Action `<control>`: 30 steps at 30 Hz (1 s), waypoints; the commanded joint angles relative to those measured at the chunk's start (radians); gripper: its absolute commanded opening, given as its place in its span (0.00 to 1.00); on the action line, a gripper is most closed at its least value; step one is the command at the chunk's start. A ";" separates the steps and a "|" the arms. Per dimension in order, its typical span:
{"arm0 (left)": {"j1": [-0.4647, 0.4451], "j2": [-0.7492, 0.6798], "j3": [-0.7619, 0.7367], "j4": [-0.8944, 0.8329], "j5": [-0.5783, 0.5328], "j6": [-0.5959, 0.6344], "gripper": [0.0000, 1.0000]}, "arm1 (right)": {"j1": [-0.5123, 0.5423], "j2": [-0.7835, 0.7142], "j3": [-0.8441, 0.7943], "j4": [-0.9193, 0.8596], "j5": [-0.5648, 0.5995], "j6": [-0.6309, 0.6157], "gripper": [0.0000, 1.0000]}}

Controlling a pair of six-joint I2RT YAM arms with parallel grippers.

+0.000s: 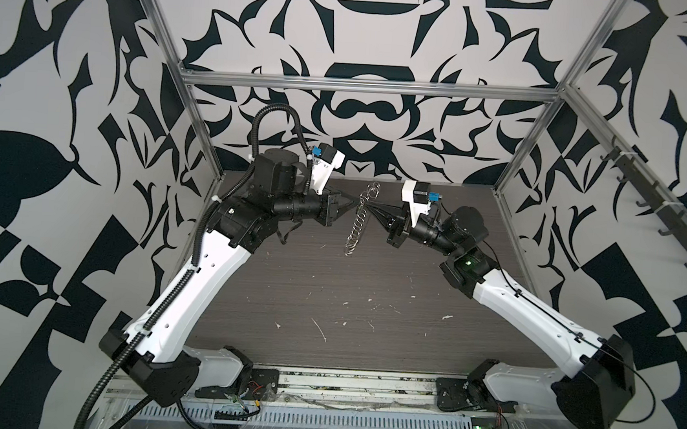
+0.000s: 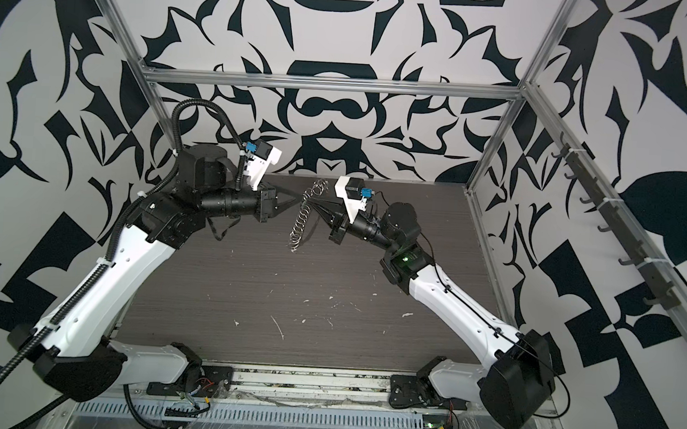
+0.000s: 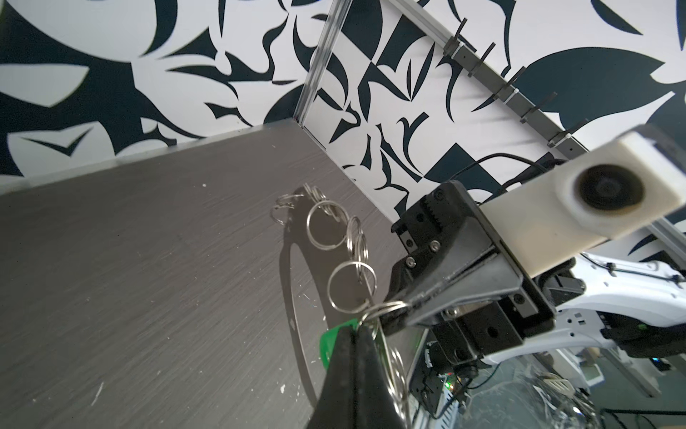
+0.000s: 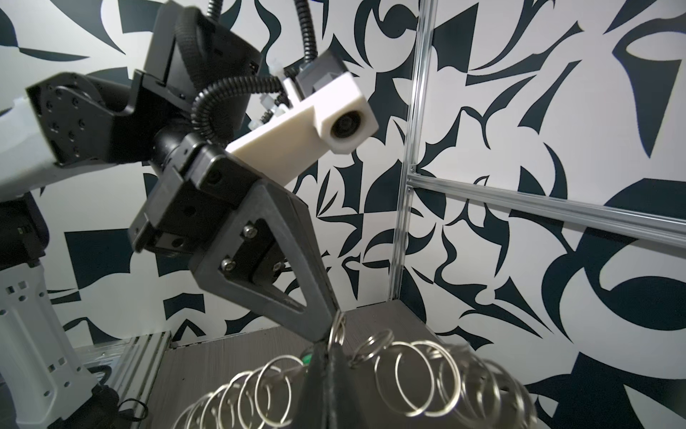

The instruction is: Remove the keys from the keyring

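Both grippers meet in mid-air above the far middle of the table. The keyring (image 1: 356, 224) (image 2: 301, 221) hangs between them as a slanting row of silver split rings (image 3: 326, 230) (image 4: 412, 375). Of the keys, only the bright green tag (image 3: 328, 343) (image 4: 306, 359) shows; the metal key is hidden. My left gripper (image 1: 352, 202) (image 2: 294, 198) (image 3: 355, 327) (image 4: 326, 332) is shut, pinching a silver ring beside the green tag at its tips. My right gripper (image 1: 371, 207) (image 2: 312, 203) (image 3: 388, 315) (image 4: 329, 345) faces it, almost tip to tip, and is shut on one small silver ring (image 4: 337, 327).
The dark wood-grain table (image 1: 328, 304) carries white flecks and scratches. Aluminium frame posts (image 1: 516, 169) stand at its far corners before patterned walls. A rail of dark hooks (image 1: 641, 193) runs along the right wall. Both arm bases sit at the near edge.
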 commanded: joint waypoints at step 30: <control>0.101 0.094 -0.093 -0.025 0.303 -0.213 0.00 | 0.031 -0.015 0.029 0.474 -0.014 -0.040 0.00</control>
